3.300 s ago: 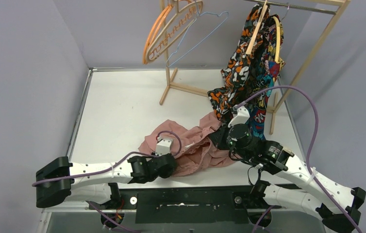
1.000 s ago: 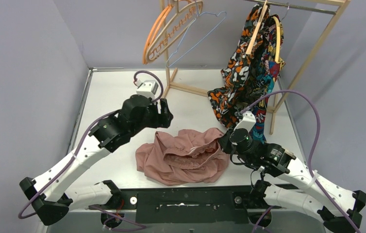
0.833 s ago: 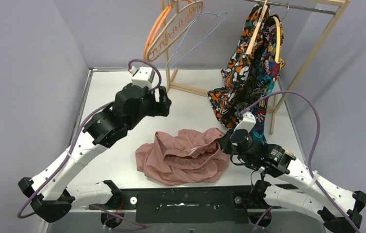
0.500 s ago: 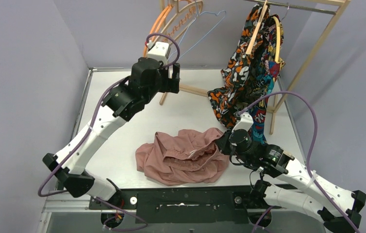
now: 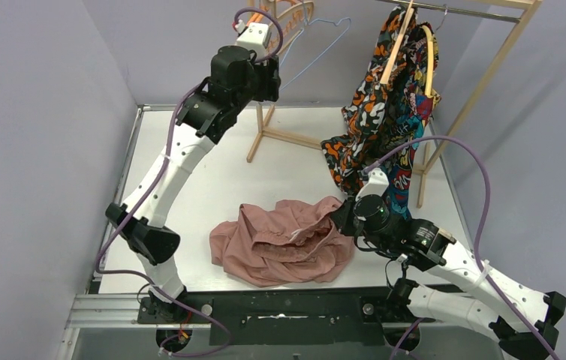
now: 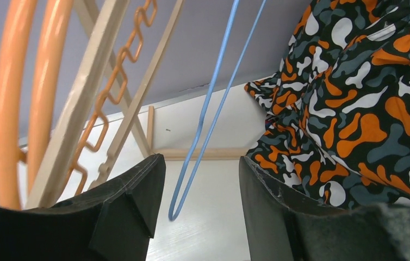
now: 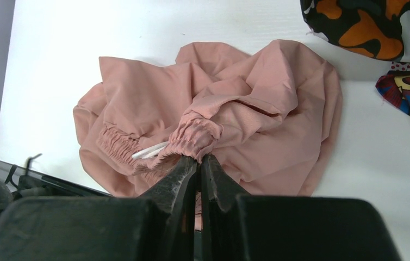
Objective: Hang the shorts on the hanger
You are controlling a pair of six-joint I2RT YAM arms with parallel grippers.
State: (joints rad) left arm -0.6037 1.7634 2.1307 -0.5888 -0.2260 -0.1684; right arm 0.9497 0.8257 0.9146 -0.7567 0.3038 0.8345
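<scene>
The dusty-pink shorts [image 5: 284, 244] lie crumpled on the white table, near the front; they also show in the right wrist view [image 7: 257, 109]. My right gripper [image 5: 338, 220] is shut on the gathered waistband [image 7: 194, 138], the white drawstring [image 7: 148, 151] just left of it. The light-blue wire hanger [image 5: 317, 51] hangs from the wooden rack at the back. My left gripper [image 5: 271, 75] is raised to the rack and open, empty; in the left wrist view the hanger's lower corner [image 6: 200, 141] hangs between and beyond my open jaws, untouched.
An orange plastic hanger [image 5: 236, 52] and pale wooden hangers [image 5: 284, 30] hang left of the blue one. A multicoloured patterned garment [image 5: 385, 105] hangs on the right of the rack [image 5: 490, 71], close to my right arm. The rack's wooden foot [image 5: 265, 135] stands on the table.
My left arm has risen from beside the shorts and reached back up to the rack, ending at the blue hanger. My right gripper has kept its hold on the waistband, nearly still.
</scene>
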